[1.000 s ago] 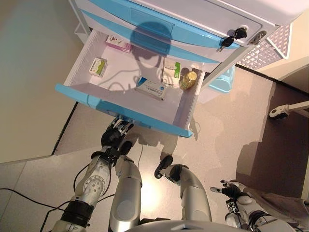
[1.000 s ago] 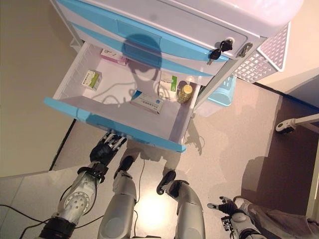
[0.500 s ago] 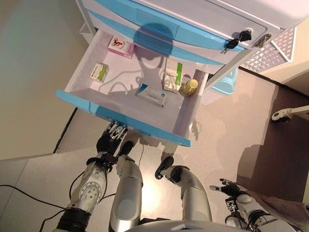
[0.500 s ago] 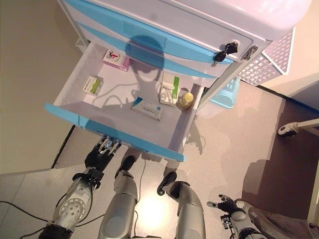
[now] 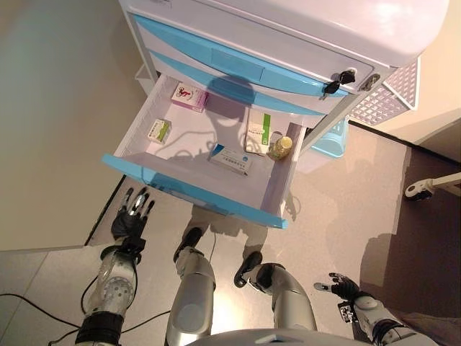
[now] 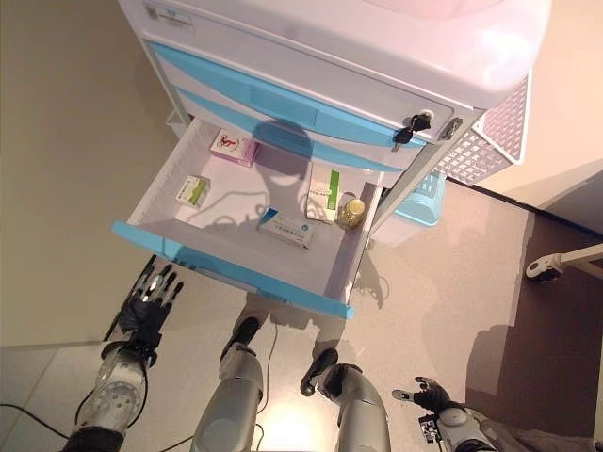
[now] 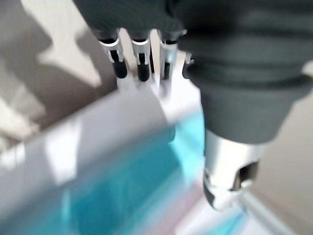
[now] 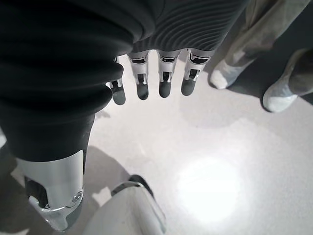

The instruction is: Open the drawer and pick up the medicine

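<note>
The cabinet's lower drawer point(image 5: 193, 189), white with a blue front, stands pulled out. Inside lie a pink box point(image 5: 189, 96), a small green-and-white box point(image 5: 158, 130), a blue-and-white box point(image 5: 232, 160), a taller green-and-white box point(image 5: 258, 133) and a yellow bottle point(image 5: 282, 148). My left hand point(image 5: 132, 215) hangs open just below the drawer front's left corner, fingers straight and holding nothing; its wrist view shows the fingers point(image 7: 141, 58) close to the blue edge point(image 7: 122, 191). Low at my right side, my right hand point(image 5: 338, 287) is open over the floor.
Two shut blue drawers sit above the open one, with keys point(image 5: 337, 81) in a lock. A white perforated basket point(image 5: 389, 97) hangs on the cabinet's right side, above a light blue bin point(image 5: 333, 128). A wall runs along the left. A person's shoes point(image 8: 281, 93) stand near my right hand.
My left hand has moved left from under the middle of the drawer front to its left corner. The camera has shifted, so the cabinet shows further off.
</note>
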`<state>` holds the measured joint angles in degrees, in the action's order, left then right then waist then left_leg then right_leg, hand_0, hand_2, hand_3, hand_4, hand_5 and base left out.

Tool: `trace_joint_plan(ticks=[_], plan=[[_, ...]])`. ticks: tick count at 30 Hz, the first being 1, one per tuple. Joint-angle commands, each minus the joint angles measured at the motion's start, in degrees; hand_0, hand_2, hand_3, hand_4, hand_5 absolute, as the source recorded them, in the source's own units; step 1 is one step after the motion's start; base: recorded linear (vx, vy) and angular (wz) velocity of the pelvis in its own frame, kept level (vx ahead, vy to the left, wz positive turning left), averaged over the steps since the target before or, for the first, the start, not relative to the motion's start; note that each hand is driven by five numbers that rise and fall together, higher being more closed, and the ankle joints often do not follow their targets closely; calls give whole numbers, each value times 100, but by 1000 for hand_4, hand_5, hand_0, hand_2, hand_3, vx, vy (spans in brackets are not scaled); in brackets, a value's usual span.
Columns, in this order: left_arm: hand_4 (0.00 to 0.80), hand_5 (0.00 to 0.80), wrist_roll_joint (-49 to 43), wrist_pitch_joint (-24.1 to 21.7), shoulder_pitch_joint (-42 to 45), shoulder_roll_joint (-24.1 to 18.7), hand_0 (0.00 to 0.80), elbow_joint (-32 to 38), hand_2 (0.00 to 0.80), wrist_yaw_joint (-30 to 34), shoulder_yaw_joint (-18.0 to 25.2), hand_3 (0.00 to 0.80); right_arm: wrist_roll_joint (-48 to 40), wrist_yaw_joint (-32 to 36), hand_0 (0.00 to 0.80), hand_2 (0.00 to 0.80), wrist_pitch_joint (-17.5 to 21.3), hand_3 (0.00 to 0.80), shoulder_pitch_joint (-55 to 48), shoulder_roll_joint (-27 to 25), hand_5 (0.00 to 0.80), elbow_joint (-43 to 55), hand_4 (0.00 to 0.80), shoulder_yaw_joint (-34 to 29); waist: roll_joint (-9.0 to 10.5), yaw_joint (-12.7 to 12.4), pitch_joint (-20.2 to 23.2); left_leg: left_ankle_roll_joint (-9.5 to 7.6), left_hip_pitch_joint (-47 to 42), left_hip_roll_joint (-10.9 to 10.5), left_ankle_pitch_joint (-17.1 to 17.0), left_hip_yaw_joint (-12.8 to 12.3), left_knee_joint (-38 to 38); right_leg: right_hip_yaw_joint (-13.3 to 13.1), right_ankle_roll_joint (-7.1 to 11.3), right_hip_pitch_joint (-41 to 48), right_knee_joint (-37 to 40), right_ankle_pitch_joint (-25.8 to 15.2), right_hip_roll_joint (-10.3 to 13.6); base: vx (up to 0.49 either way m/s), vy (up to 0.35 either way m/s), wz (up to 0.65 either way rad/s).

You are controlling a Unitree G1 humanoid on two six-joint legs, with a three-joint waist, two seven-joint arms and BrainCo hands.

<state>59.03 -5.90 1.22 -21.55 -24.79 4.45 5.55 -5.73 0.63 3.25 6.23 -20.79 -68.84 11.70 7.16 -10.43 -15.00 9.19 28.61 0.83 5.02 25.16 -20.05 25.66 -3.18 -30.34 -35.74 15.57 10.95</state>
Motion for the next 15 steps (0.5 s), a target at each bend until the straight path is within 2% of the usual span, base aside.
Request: trace_joint_plan(ticks=[1,2,3,4,5,6,15], plan=[[0,0,-580,-186,45,-186,0,110,0,36,68,0,-103,-17,0,0,-41,0,-197,-278,0,-72,0,-44,91,35,61,-572,521,-538,-831,-143,310,-47,561,340,506,-298,-332,10,50,1],[0,0,-704,-146,46,-213,0,-232,0,64,105,0,-111,-15,0,0,-35,0,-192,-286,0,-81,0,-70,73,63,115,-576,471,-520,-841,-186,358,-71,576,403,598,-356,-343,-76,109,-3],[0,0,-854,-166,40,-253,0,-441,0,17,126,0,-120,-15,0,0,-32,0,-171,-274,0,-89,0,-83,21,56,138,-575,497,-510,-1009,-187,403,-24,537,401,695,-535,-348,8,56,-10],[0,0,-853,-169,42,-246,0,-452,0,16,131,0,-116,-13,0,0,-32,0,-173,-280,0,-90,0,-72,63,80,152,-577,435,-513,-838,-201,380,-104,587,440,654,-382,-350,-43,142,-18],[0,0,-1129,-176,34,-288,0,-911,0,-26,180,0,-145,-11,0,0,-22,0,-148,-252,0,-111,0,-104,1,92,241,-577,363,-477,-1012,-250,502,-89,575,551,881,-624,-370,33,64,-20],[0,0,-1129,-179,30,-289,0,-917,0,-23,179,0,-146,-12,0,0,-22,0,-147,-252,0,-112,0,-105,-1,87,233,-578,352,-473,-1013,-252,508,-92,575,562,890,-629,-375,-16,162,-27],[0,0,-2215,-166,34,-196,0,-2417,0,-235,141,0,-169,-13,0,0,-8,0,-238,-236,0,-254,0,-288,-157,328,664,-603,-803,-329,-1071,-624,1289,-366,790,1808,2133,-1084,-478,107,102,-22]])
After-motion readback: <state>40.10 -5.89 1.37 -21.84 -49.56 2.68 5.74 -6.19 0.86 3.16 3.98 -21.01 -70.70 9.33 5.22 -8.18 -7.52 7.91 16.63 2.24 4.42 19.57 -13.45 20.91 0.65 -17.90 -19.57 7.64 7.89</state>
